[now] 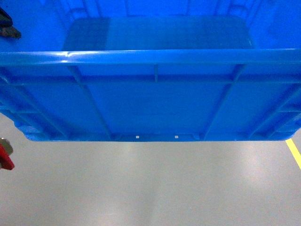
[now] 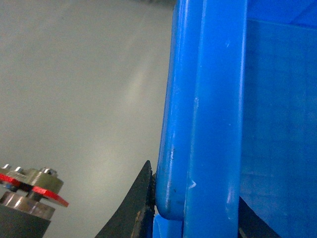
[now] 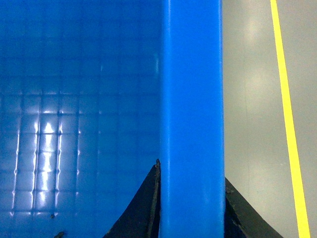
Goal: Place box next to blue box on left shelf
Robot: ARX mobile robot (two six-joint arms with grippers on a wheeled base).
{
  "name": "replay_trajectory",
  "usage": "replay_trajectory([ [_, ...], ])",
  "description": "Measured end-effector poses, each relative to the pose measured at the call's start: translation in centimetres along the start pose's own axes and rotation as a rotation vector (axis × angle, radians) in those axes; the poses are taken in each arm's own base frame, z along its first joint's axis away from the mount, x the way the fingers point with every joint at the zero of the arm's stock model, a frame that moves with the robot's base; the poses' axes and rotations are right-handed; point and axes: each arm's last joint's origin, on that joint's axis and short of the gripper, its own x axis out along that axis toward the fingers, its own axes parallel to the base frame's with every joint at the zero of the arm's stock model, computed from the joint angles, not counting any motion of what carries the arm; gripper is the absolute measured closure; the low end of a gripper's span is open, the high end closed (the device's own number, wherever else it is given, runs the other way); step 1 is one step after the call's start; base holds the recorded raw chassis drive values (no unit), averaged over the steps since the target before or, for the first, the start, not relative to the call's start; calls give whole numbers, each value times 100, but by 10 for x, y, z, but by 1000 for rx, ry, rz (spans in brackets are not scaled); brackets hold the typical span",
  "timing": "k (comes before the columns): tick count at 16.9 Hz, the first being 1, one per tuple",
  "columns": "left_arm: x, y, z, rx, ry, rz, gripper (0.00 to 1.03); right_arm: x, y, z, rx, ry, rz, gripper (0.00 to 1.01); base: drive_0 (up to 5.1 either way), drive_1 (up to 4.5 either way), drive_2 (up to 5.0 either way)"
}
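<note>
The blue box [image 1: 155, 101] fills the upper part of the head view, raised clear of the grey floor [image 1: 150, 188], its ribbed near wall and thick rim facing the camera and its smooth inside visible above the rim.

The left gripper [image 2: 195, 210] is clamped on the box's rim: one dark finger [image 2: 136, 208] presses against the outer face of the rim, and the other shows as a dark sliver on the inner side, so the rim runs straight up between them.

The right gripper [image 3: 190, 208] grasps the opposite rim the same way, a black finger [image 3: 141, 208] on the inside against the gridded floor of the box and another on the outside, with the rim sandwiched between. Beyond that outer finger, a yellow line [image 3: 287, 124] runs along the floor.
</note>
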Motion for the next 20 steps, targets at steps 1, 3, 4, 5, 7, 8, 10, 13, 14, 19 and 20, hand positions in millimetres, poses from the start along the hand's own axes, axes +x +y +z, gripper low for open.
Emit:
replay_trajectory([
  [1, 0, 0, 0, 0, -1, -1, 83, 0, 0, 0, 0, -1, 0, 79, -169, -169, -169],
  [3, 0, 0, 0, 0, 0, 0, 83, 0, 0, 0, 0, 0, 0, 79, -169, -169, -169],
  [4, 0, 0, 0, 0, 0, 0, 83, 0, 0, 0, 0, -1, 0, 79, -169, -169, -169],
  [5, 0, 0, 0, 0, 0, 0, 83, 0, 0, 0, 0, -1, 0, 79, -169, -169, -169],
  [7, 0, 0, 0, 0, 0, 0, 83, 0, 0, 0, 0, 2, -1, 79, -169, -169, -169],
  [8, 0, 0, -1, 1, 6, 0, 83, 0, 0, -1, -1, 9, -4, 79, -169, -169, -169],
  [10, -2, -1, 2, -1, -13, -5, 83, -2, -1, 2, 2, -12, -4, 79, -169, -169, -169],
  [13, -2, -1, 1, 0, -4, -2, 83, -2, -1, 1, 1, -6, -3, 79, -169, -169, -169],
  [14, -2, -1, 1, 0, -5, -2, 83, -1, 0, 0, 1, -3, -3, 79, -169, -169, -169],
  [19, -2, -1, 1, 0, -5, -3, 83, 0, 0, 0, 1, -2, -3, 79, -169, -169, -169],
  [20, -2, -1, 1, 1, -5, -2, 83, 0, 0, 0, 1, -1, -3, 79, -169, -169, -169],
])
